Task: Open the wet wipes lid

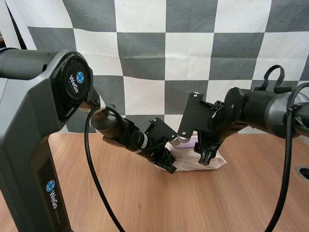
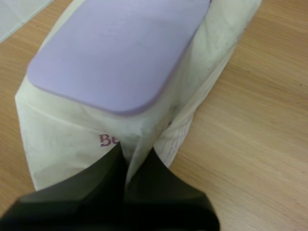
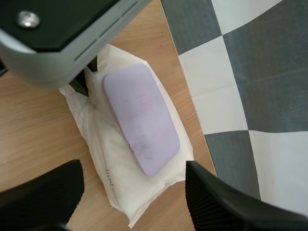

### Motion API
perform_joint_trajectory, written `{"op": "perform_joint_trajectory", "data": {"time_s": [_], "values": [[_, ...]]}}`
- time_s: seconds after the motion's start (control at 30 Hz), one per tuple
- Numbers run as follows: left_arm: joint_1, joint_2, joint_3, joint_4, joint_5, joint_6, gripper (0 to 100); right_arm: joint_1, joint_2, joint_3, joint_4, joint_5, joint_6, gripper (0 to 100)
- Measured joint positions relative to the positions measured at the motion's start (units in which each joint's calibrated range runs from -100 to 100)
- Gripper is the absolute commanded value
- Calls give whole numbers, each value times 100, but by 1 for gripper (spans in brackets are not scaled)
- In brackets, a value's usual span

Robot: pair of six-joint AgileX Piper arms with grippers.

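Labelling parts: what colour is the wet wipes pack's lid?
Pale lilac plastic lid, clearest in right wrist view.

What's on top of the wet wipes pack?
A flat purple lid lies closed on the wet wipes pack. Whatever is beneath the lid is covered, so it cannot be seen.

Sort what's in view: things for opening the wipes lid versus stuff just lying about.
For the job: pack of wet wipes; its lilac lid, shut; left gripper, pinching the pack's end; right gripper, open above the pack.
Merely there: wooden table underneath.
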Motion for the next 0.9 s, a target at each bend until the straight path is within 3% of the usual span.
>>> {"op": "perform_joint_trajectory", "data": {"time_s": [0.17,0.33,0.63,0.9], "values": [[0,0,0,10,-64,0,0,0,55,0,524,-76,-442,100],[0,0,12,116,-258,0,0,0,288,0,615,-98,-552,100],[294,0,12,307,90,0,0,0,302,0,836,-300,-657,100],[337,0,12,431,473,0,0,0,302,0,1539,-319,-1276,100]]}}
